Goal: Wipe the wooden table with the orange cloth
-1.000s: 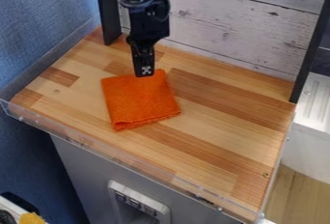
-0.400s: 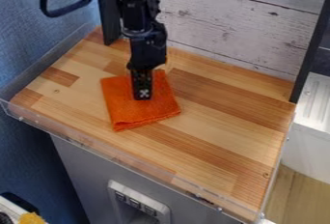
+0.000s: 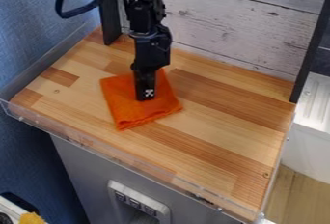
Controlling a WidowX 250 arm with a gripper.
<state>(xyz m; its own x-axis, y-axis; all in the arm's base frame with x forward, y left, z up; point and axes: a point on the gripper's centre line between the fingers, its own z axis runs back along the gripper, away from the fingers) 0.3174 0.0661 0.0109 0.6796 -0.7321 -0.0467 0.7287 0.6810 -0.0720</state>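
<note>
Orange cloth [image 3: 132,113], folded, left of frame centre, on wooden counter [image 3: 226,126]. Black gripper [image 3: 146,96] pointed down over it; open or closed, could not tell.

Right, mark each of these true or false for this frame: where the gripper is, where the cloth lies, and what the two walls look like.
1. The gripper points down at the orange cloth. True.
2. The orange cloth hangs over the front edge of the counter. False: it lies wholly on the wooden top.
3. The wall behind the counter has whitish boards. True.
4. The blue wall is at the picture's right. False: it is at the left.
</note>
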